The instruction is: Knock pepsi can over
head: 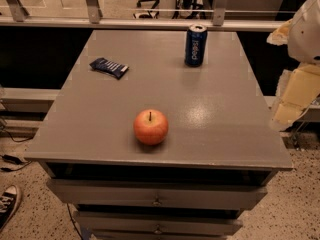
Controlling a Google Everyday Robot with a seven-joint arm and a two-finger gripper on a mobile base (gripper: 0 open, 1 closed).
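The pepsi can stands upright near the far edge of the grey table, right of centre. It is dark blue with white lettering and a silver top. My gripper hangs at the right edge of the view, beyond the table's right side, its cream-coloured parts blurred. It is well to the right of the can and nearer to me, and touches nothing.
A red-orange apple sits near the table's front edge. A flat dark blue snack wrapper lies at the far left. Drawers are below the tabletop. A rail runs behind the table. A shoe is on the floor at left.
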